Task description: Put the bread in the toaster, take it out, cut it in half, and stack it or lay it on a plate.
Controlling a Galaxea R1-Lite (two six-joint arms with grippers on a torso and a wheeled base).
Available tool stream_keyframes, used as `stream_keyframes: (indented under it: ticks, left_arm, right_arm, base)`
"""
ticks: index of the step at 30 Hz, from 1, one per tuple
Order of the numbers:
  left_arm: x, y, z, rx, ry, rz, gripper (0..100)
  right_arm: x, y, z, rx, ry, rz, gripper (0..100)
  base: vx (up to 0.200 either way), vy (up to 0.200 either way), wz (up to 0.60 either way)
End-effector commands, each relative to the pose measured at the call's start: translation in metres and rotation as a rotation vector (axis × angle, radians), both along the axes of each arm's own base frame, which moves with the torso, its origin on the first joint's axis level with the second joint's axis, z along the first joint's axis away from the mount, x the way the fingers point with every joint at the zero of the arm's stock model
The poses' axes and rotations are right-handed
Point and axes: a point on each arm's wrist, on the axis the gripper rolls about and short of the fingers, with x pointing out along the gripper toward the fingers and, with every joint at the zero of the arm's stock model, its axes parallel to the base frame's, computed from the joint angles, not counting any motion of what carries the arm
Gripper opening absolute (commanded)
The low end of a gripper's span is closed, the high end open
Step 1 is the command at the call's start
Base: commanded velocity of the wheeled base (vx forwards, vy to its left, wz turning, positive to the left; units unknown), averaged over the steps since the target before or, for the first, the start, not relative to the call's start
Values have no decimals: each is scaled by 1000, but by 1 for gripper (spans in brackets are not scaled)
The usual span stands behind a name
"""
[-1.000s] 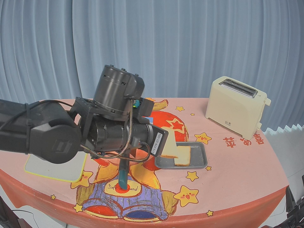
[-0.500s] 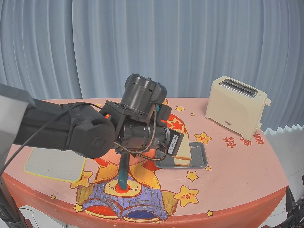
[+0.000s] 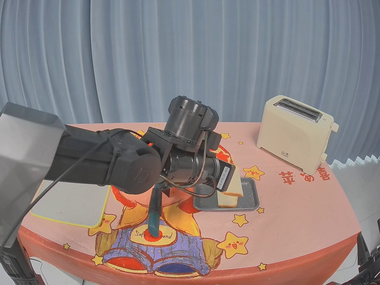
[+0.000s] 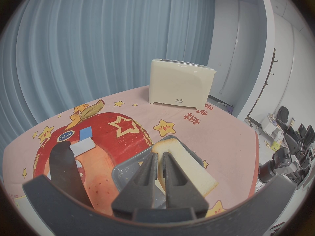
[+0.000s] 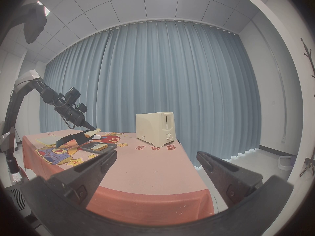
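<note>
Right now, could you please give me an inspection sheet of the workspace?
Surface: table under a pink cartoon cloth.
Job's things: bread slice held tilted over the tray; second slice lying in the tray; toaster with no bread sticking out; board bare; knife lying on the cloth.
Clutter: two small cards on the cloth.
Grippers: left pincer shut on the bread slice; right pincer open, off the table's edge.
Cables: cable looping round the left wrist.
Surroundings: blue curtain behind the table.
</note>
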Motion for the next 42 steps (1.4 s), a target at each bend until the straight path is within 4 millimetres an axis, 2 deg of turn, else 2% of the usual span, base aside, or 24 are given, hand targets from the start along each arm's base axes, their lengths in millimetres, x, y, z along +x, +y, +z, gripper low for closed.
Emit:
stream_keyframes:
  ticks: [1, 14, 17, 18, 20, 27, 42]
  left_arm:
    - [5, -5, -7, 7, 7, 0, 0]
    - [19, -14, -31, 27, 28, 0, 0]
    - [22, -13, -30, 20, 20, 8, 0]
    - [24, -13, -37, 25, 26, 10, 0]
    - [25, -12, -40, 29, 30, 13, 0]
    - [32, -3, -40, 29, 30, 38, 0]
    - [32, -3, -39, 31, 31, 41, 0]
  right_arm:
    - [0, 0, -5, 0, 1, 0, 100]
    - [0, 0, -5, 0, 1, 0, 100]
    - [0, 0, -5, 0, 1, 0, 100]
    - [0, 0, -5, 0, 1, 0, 100]
    - [0, 0, -5, 0, 1, 0, 100]
    - [0, 0, -5, 0, 1, 0, 100]
    - [0, 0, -5, 0, 1, 0, 100]
  base:
    - [0, 0, 0]
    - [0, 0, 0]
    - [0, 0, 0]
    - [0, 0, 0]
    - [0, 0, 0]
    - [0, 0, 0]
    - [0, 0, 0]
